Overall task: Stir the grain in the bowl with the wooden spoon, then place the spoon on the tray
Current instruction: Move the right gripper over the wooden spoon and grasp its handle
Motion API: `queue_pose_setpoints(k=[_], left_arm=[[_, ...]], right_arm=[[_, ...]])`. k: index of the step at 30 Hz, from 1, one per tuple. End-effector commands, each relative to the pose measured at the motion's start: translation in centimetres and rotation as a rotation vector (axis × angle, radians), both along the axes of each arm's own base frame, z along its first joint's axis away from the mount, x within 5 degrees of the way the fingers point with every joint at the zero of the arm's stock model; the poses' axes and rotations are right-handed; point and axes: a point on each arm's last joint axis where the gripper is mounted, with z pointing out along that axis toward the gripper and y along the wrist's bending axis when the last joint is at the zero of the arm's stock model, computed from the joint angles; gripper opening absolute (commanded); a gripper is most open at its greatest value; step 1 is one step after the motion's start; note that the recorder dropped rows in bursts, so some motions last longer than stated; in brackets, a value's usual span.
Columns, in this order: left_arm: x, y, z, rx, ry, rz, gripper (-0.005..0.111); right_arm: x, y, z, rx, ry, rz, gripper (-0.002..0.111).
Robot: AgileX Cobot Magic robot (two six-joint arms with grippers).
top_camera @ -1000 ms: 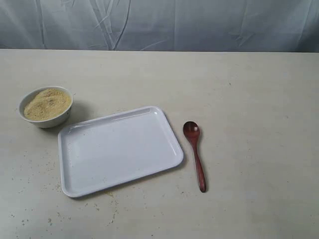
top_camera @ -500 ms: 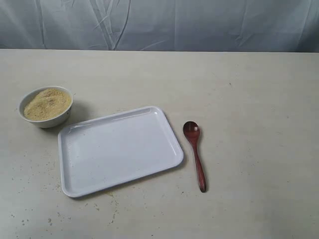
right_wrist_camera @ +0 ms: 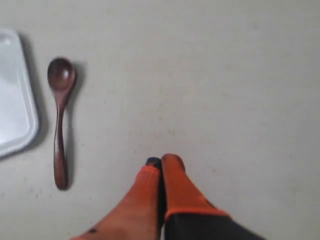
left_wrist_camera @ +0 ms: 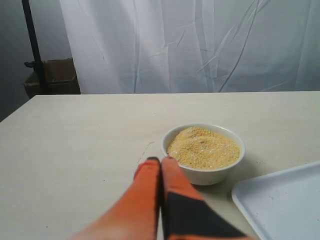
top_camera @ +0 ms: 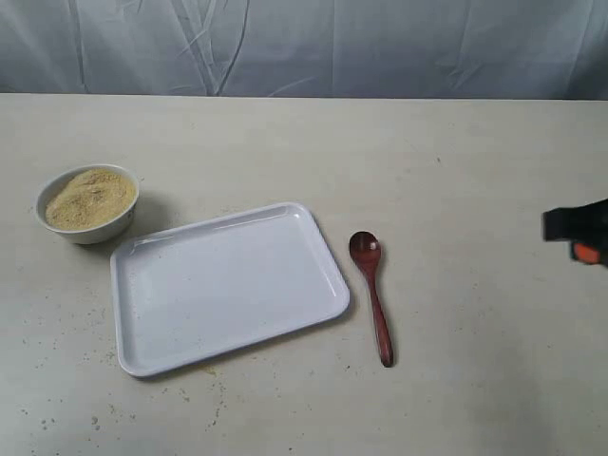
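Left gripper (left_wrist_camera: 161, 160): fingers pressed together, nothing between them, tips short of bowl (left_wrist_camera: 204, 175), not touching it. Right gripper (right_wrist_camera: 161, 161): fingers likewise together, empty, over bare table (top_camera: 456, 161), well apart from wooden spoon (top_camera: 371, 296). Spoon lay flat on table just beside tray (top_camera: 228, 285) right rim, narrow gap between, head toward far side. Grain (top_camera: 90, 197) heaped in bowl near tray's far-left corner. Wide open table lay right of spoon. In exterior view, right gripper was cut off by right edge and blurred.
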Motion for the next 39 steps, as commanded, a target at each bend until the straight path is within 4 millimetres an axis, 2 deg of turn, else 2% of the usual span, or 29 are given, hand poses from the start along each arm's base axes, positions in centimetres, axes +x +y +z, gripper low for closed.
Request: queue_pose_setpoints(k=[1, 4, 7, 10, 13, 16, 18, 23, 30, 36, 37, 39], left_arm=[[0.0, 0.0, -0.1, 0.0, -0.006, 0.001, 0.0], [0.0, 0.0, -0.1, 0.0, -0.006, 0.001, 0.0], [0.0, 0.0, -0.1, 0.0, -0.006, 0.001, 0.0], [0.0, 0.0, -0.1, 0.0, -0.006, 0.001, 0.0], [0.0, 0.0, -0.1, 0.0, -0.006, 0.001, 0.0], [0.0, 0.0, -0.1, 0.0, -0.006, 0.001, 0.0], [0.0, 0.0, -0.1, 0.0, -0.006, 0.001, 0.0], [0.0, 0.0, -0.1, 0.0, -0.006, 0.001, 0.0], [0.0, 0.0, -0.1, 0.0, -0.006, 0.001, 0.0], [0.0, 0.0, -0.1, 0.0, -0.006, 0.001, 0.0], [0.0, 0.0, -0.1, 0.0, -0.006, 0.001, 0.0], [0.0, 0.0, -0.1, 0.0, -0.006, 0.001, 0.0]], right_arm=[[2.9, 5.2, -3.0, -0.023, 0.183, 0.175, -0.001], [5.1, 10.5, -5.1, -0.099, 0.261, 0.28, -0.001], [6.5, 13.1, -6.3, -0.122, 0.287, 0.263, -0.001], [7.4, 14.9, -7.8, -0.166, 0.281, 0.213, 0.0], [7.4, 16.2, -9.0, -0.2, 0.274, 0.191, 0.012], [7.3, 17.2, -10.0, -0.214, 0.257, 0.207, 0.031], [7.4, 17.4, -10.5, -0.209, 0.255, 0.199, 0.038], [7.7, 17.4, -11.6, -0.227, 0.257, 0.131, 0.038], [7.9, 17.6, -12.7, -0.232, 0.264, 0.123, 0.038], [7.7, 17.3, -13.9, -0.281, 0.319, 0.107, 0.029], [7.7, 17.2, -13.9, -0.287, 0.324, 0.106, 0.025], [7.6, 17.0, -13.5, -0.311, 0.32, 0.11, 0.003]])
